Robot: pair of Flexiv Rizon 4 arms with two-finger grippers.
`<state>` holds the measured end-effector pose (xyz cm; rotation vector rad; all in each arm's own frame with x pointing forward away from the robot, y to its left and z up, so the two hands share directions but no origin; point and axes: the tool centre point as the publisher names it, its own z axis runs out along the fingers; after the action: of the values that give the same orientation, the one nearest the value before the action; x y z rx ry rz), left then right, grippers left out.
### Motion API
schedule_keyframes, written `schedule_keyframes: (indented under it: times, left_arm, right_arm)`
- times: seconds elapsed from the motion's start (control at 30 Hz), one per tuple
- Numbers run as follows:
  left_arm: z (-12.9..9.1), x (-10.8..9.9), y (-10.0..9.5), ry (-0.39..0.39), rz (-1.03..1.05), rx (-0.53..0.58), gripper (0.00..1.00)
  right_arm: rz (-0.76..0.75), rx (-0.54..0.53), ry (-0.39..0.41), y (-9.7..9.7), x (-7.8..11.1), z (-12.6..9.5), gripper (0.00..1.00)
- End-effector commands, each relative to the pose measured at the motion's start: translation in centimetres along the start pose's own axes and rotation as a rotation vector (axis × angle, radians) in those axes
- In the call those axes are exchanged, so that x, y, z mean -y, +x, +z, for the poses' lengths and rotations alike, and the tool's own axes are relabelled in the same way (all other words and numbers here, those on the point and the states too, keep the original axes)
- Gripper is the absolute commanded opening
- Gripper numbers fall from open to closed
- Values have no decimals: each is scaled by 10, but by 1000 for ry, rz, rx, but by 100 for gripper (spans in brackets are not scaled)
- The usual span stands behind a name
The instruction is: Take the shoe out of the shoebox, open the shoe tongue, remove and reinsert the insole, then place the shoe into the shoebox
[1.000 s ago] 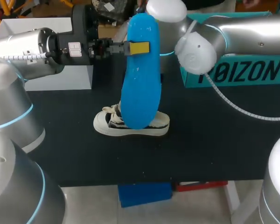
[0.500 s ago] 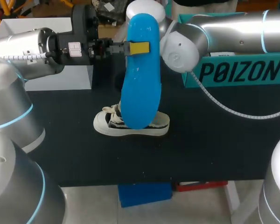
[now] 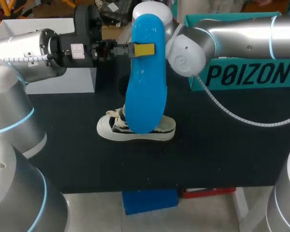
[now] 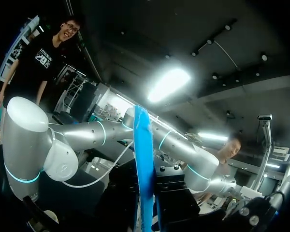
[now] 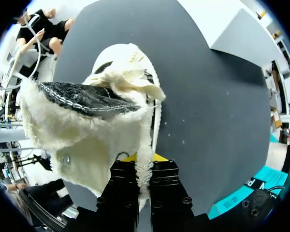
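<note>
A blue insole (image 3: 145, 82) hangs upright above the table's middle, with my left gripper (image 3: 144, 49) shut on its upper part. In the left wrist view the insole (image 4: 143, 159) stands edge-on between the fingers. Below and behind it a black-and-white shoe (image 3: 135, 130) rests on the black table, toe to the left. My right arm (image 3: 232, 38) comes in from the right, its gripper hidden behind the insole. In the right wrist view my right gripper (image 5: 144, 162) is shut on the fleecy edge of the shoe (image 5: 111, 96). The teal shoebox (image 3: 246, 72) stands at the back right.
A white box (image 3: 63, 79) stands at the back left, under my left arm. A corner of the teal shoebox (image 5: 251, 188) and of the white box (image 5: 237, 29) shows in the right wrist view. Bare black table (image 3: 222, 150) lies to the right of the shoe.
My right arm has swung left, behind the insole, and its gripper has gone from open to shut on the shoe's fleece. The left arm and the insole have kept still.
</note>
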<state>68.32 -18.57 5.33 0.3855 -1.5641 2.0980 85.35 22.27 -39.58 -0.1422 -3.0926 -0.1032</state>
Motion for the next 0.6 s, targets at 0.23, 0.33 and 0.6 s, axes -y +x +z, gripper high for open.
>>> schedule_keyframes:
  times: [0.23, 0.33, 0.6]
  left_arm:
    - [1, 0, 1, -1, -1, 5, 0]
    - [1, 0, 1, -1, -1, 5, 0]
    - [1, 0, 1, -1, -1, 5, 0]
  right_arm:
    - [0, 0, 1, 0, 0, 0, 0]
    - [0, 0, 1, 0, 0, 0, 0]
    - [238, -74, 30, 10, 11, -43, 0]
